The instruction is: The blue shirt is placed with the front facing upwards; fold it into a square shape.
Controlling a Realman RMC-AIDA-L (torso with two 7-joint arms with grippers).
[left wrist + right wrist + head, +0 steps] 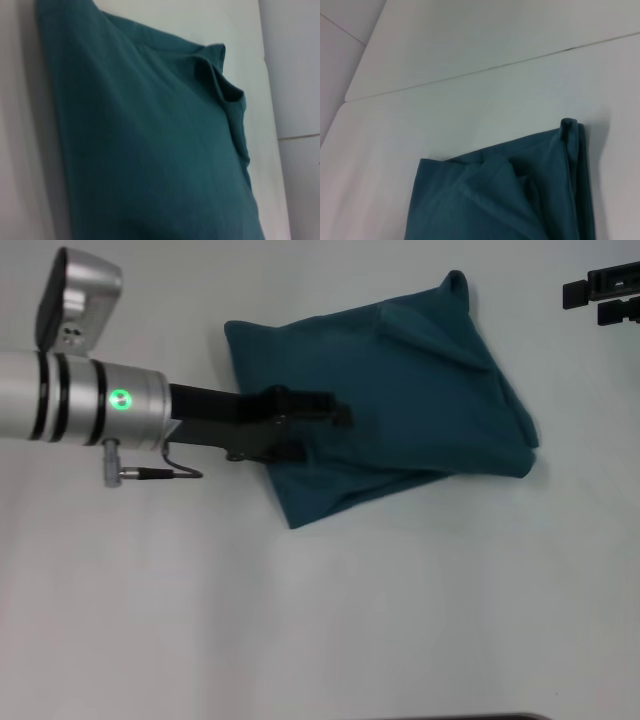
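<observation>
White table [320,620], seam across far end; even light.

Probably a robotics lab or test bench: a plain, smooth white tabletop [300,620] shows in every view, its bare pale panels [485,35] meeting at thin seams.

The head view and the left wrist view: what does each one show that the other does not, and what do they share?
Only the head view shows the left gripper reaching over the left edge of the blue shirt, its jaws apart, and the right gripper far off at the upper right edge. It also shows the whole folded outline of the shirt on the white table.

Only the left wrist view shows a pale panel beyond a thin seam.

Both show the shirt folded with plain teal cloth up, no lettering visible, and a bunched corner fold.
</observation>
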